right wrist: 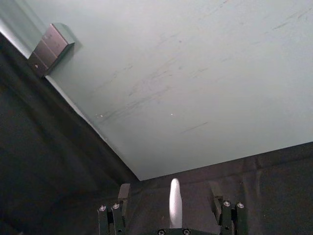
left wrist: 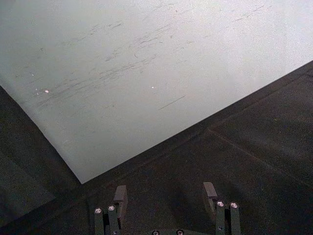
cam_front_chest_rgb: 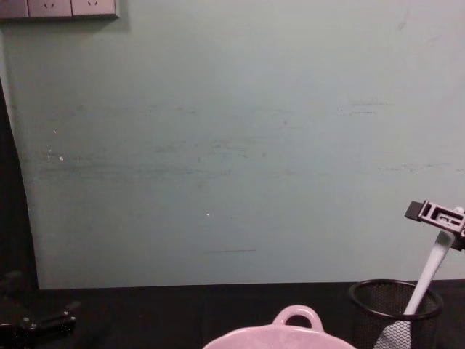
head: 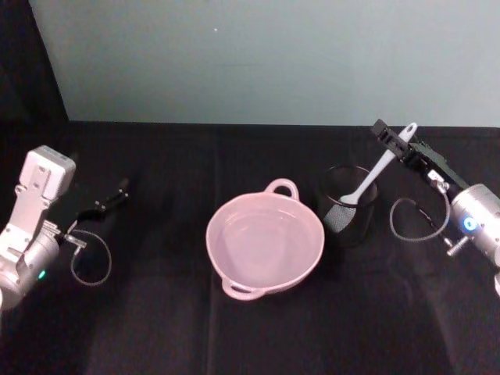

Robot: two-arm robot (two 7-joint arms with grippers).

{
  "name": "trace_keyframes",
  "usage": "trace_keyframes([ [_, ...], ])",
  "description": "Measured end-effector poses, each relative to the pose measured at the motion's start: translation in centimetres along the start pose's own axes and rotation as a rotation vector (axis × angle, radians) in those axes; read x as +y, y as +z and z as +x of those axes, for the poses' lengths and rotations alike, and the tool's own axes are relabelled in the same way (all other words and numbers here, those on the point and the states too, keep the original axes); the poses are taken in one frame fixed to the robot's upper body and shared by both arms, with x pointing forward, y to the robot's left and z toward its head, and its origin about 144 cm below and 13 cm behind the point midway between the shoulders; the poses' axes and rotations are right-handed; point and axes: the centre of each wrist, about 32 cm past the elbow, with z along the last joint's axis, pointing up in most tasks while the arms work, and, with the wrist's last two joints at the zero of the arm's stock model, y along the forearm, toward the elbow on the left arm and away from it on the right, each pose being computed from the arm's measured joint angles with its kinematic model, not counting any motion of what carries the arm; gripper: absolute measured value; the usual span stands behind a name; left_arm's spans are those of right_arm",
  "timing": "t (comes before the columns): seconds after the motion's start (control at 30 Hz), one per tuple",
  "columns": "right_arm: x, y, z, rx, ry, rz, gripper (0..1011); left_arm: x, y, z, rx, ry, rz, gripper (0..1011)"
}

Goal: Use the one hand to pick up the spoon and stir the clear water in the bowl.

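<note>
The left hand is spread at the left, the pink bowl stands mid-surface, and the spoon leans in the black mesh cup just beside it, handle between the spread fingers of the right hand, seemingly not gripped.

The pale pink round bowl is smooth and glossy, its rim catching the light. The long slim white plastic spoon is smooth with a soft sheen. The black wire-mesh cup is fine, dull metal mesh under a solid smooth rim. The black cloth table cover is matt and faintly creased. The pale green wall panel is matt, scuffed and scratched. The right gripper has matt black fingers with bright metal screw heads, on a satin silver metal wrist.
</note>
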Motion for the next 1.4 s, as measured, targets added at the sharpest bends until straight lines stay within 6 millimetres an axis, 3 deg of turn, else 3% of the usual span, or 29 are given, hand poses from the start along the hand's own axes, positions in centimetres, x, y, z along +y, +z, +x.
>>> trace_keyframes([
  [0.23,0.3,-0.1,0.1,0.034,-0.009,0.012,929,0.0,0.0,0.0,0.000,0.000,0.000,1011],
  [0.47,-0.1,-0.4,-0.1,0.045,-0.015,0.015,746,0.0,0.0,0.0,0.000,0.000,0.000,1011],
  [0.93,-1.0,-0.1,0.0,0.029,-0.017,0.021,302,0.0,0.0,0.0,0.000,0.000,0.000,1011],
  [1.07,-1.0,0.4,-0.5,-0.017,0.002,0.032,131,0.0,0.0,0.0,0.000,0.000,0.000,1011],
  [1.4,-0.8,3.4,-3.2,-0.242,0.084,0.057,109,0.0,0.0,0.0,0.000,0.000,0.000,1011],
])
